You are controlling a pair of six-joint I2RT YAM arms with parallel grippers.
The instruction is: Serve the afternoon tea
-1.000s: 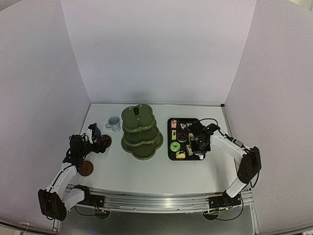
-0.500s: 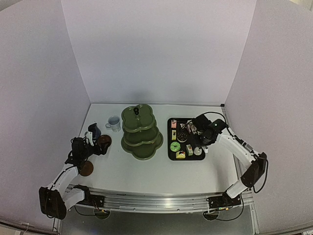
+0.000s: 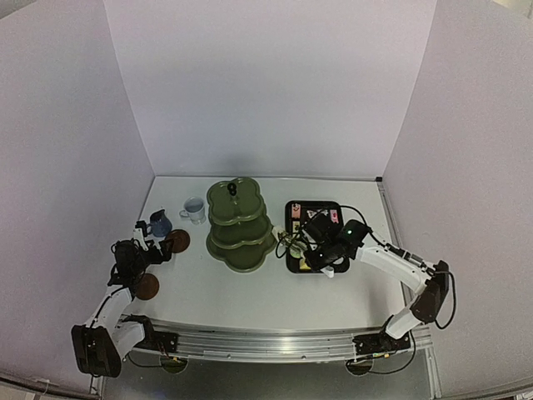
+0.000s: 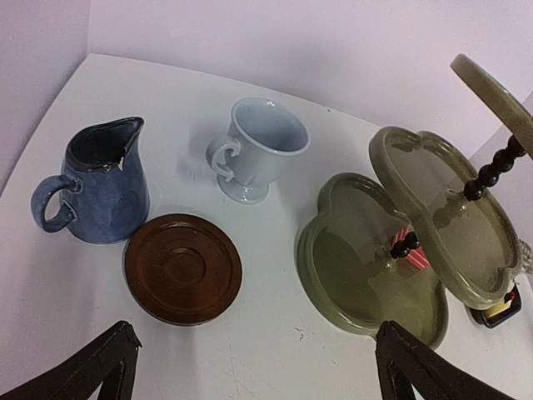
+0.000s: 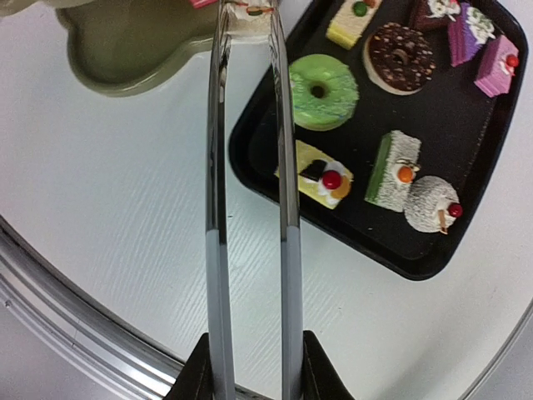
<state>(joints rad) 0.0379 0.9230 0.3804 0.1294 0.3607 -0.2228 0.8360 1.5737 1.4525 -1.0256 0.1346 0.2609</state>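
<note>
My right gripper (image 5: 250, 354) (image 3: 319, 252) is shut on the metal tongs (image 5: 250, 167). The tong tips hold a small pale cake (image 5: 248, 10) at the right edge of the dark green stand's bottom tier (image 5: 125, 50). Other cakes lie on the black tray (image 5: 391, 250): a green doughnut (image 5: 318, 80), a chocolate doughnut (image 5: 401, 57) and a yellow slice (image 5: 321, 173). My left gripper (image 4: 258, 367) (image 3: 148, 250) is open and empty, just short of a brown saucer (image 4: 183, 267). The dark blue jug (image 4: 100, 187) stands left of that saucer, the pale mug (image 4: 260, 150) behind it. The stand (image 3: 240, 221) is in the middle.
A second brown saucer (image 3: 146, 286) lies near the table's front left, beside the left arm. White walls close the table in at the back and on both sides. The metal rail (image 5: 75, 325) runs along the near edge.
My right arm has swung left over the tray, tongs in hand. My left gripper has drawn back from the blue jug, which stands beside the saucer.
</note>
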